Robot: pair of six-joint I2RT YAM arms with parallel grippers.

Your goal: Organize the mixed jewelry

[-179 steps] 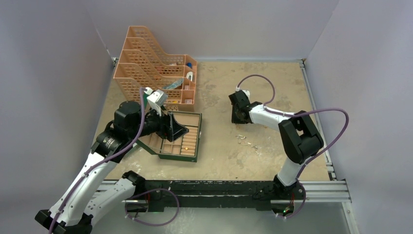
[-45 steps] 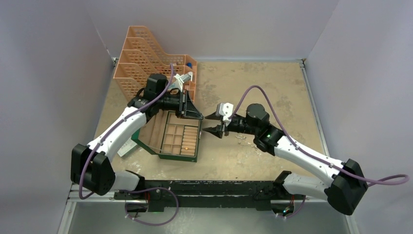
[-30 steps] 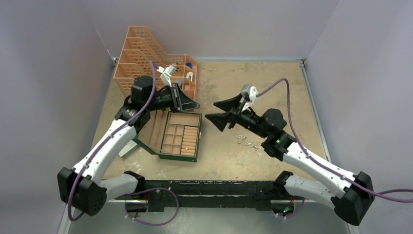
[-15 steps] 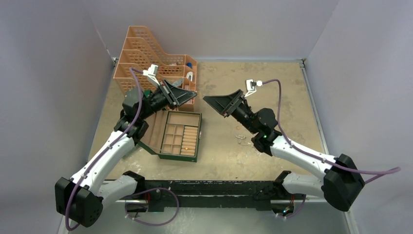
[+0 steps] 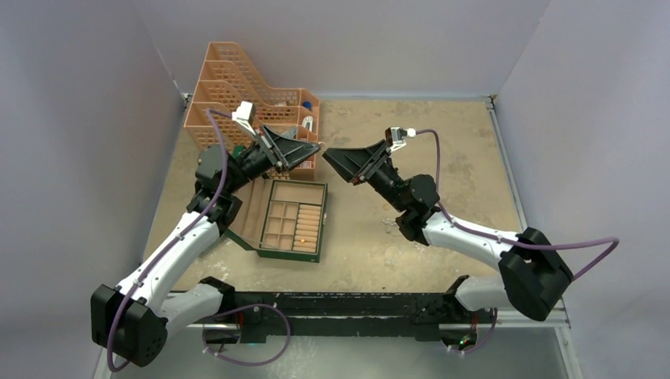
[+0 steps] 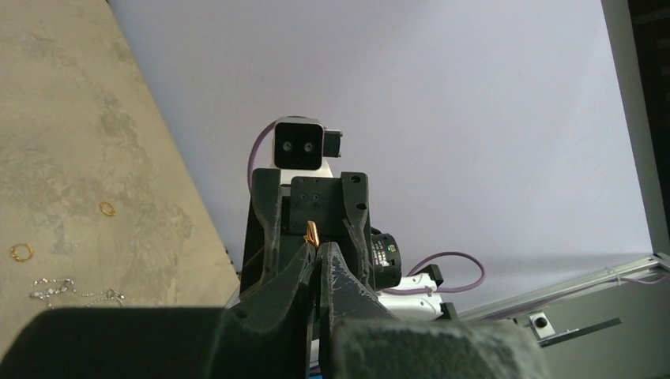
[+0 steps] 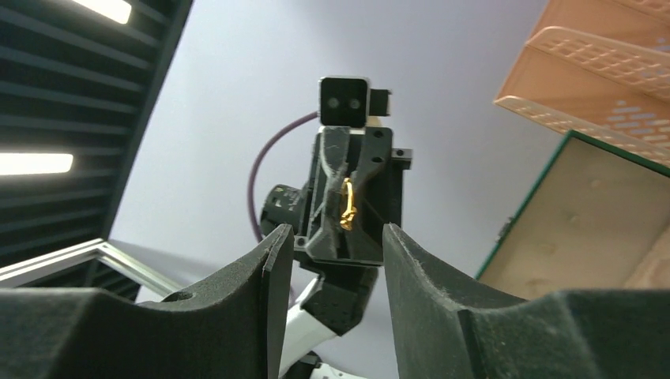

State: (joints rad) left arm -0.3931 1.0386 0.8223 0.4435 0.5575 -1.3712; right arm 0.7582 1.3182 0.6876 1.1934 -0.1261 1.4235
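My left gripper [image 5: 314,148] [image 6: 316,246] is shut on a tiny gold ring [image 6: 310,233] [image 7: 346,205] that sticks out past its tips. It hangs in the air above the far edge of the open green box [image 5: 272,253]. My right gripper [image 5: 340,166] [image 7: 336,230] faces it tip to tip, a short way off, open with nothing between its fingers. More of the mixed jewelry lies on the table: two gold rings [image 6: 107,208] [image 6: 21,252] and a silvery chain [image 6: 75,292] [image 5: 399,227]. One gold piece [image 5: 299,237] sits in a box compartment.
An orange mesh organizer [image 5: 237,95] [image 7: 600,63] stands at the back left, just behind the left gripper. The green box's open lid [image 7: 585,213] lies to the left of its tray. Grey walls close in the table on three sides.
Both grippers have risen, the left from over the box, the right from the table beside it, and turned to face each other, tips now close. The right jaws have opened and stay apart. The left stays shut on the ring.
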